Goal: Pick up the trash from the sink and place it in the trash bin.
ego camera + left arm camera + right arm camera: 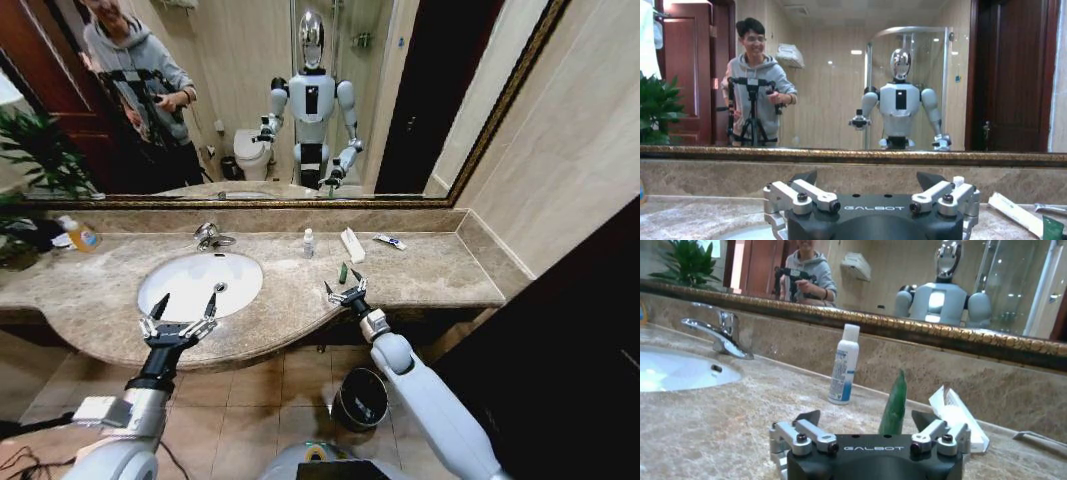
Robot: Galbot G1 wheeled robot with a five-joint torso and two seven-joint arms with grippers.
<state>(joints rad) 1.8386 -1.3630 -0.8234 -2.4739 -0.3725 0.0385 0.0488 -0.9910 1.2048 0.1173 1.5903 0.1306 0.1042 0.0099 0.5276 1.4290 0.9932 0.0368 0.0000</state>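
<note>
Hovering at the front edge of the counter, the left claw [183, 308] sits spread wide, fingers released and holding nothing. Directly beyond it lies the sink [160, 283], a white oval bowl; the faucet [207, 236] stands past the far rim. No litter is visible in the bowl from the head view. Behind the faucet a mirror [400, 100] runs the length of the wall.

Moving right: a tiny white bottle [309, 242] stands upright near the back wall, beyond and slightly left of the right claw. Next to it a flat white packet [352, 245] lies on the counter, and further right a blue-and-white tube [390, 241] lies flat, both well beyond the right claw.

Right claw [346, 290] is also released, jaws apart and empty, low over the counter [440, 275]. The green stick [343, 272] lies just ahead of it, between the fingertips' line of approach. In the right wrist view the green stick [894, 405] has its long axis pointing away from the claw toward the wall, roughly centred on the gap.

Judgement: right arm is clearly the nearer one; a short forward reach closes across the stick's narrow width.

Trash bin [360, 398] stands on the floor below the counter, beneath the right forearm, behind the claw.
</note>
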